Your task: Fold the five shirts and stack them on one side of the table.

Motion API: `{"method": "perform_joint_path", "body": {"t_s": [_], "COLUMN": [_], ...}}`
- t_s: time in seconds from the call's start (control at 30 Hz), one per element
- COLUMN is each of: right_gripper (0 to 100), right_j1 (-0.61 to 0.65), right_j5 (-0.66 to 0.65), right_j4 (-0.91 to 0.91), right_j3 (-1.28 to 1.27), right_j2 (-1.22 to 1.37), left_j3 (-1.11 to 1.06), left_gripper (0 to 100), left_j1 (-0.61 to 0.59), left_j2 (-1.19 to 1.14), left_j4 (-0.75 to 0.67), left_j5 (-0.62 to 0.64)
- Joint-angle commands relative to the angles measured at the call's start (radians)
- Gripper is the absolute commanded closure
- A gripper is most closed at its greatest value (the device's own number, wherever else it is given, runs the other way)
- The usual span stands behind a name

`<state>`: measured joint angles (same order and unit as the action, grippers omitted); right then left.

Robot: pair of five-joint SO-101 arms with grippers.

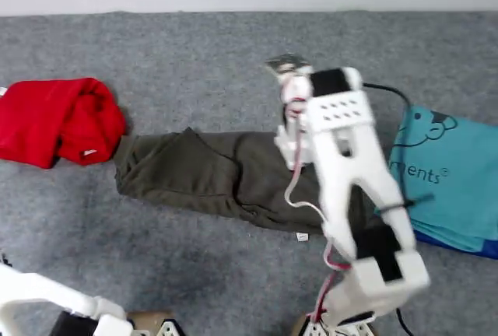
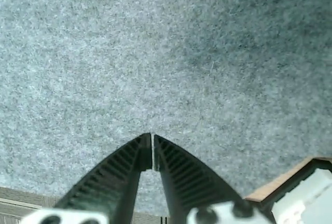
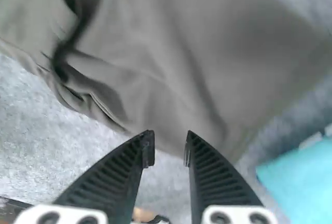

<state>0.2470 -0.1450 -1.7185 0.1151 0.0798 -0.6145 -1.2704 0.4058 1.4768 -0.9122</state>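
Olive shirt (image 1: 204, 173) under right claw (image 3: 167, 149), jaws slightly apart.

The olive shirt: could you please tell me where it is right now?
In the high view the olive shirt lies centrally, between the red shirt on the left and the teal shirt on the right, near the right claw.

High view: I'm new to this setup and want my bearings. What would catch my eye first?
A bright red shirt lies bunched at the left of the view, and a teal shirt lies flat at the right. Between them a crumpled olive shirt stretches across the grey table, with the right gripper open over the end nearest the teal one.
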Motion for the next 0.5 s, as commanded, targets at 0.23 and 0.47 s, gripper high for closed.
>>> {"method": "perform_joint_path", "body": {"t_s": [0.23, 0.47], "right_gripper": [73.4, 73.4], "right_j1": [-0.13, -0.191], "right_j5": [0.135, 0.138], "right_j4": [0.464, 0.628], "right_j3": [-0.482, -0.545], "right_j2": [-0.208, -0.059], "left_j3": [0.007, 0.007], "left_gripper": [98, 98], "left_j1": [0.002, 0.002], "left_j2": [0.025, 0.031], "left_j4": [-0.014, -0.009], "left_j5": [-0.006, -0.006]}}
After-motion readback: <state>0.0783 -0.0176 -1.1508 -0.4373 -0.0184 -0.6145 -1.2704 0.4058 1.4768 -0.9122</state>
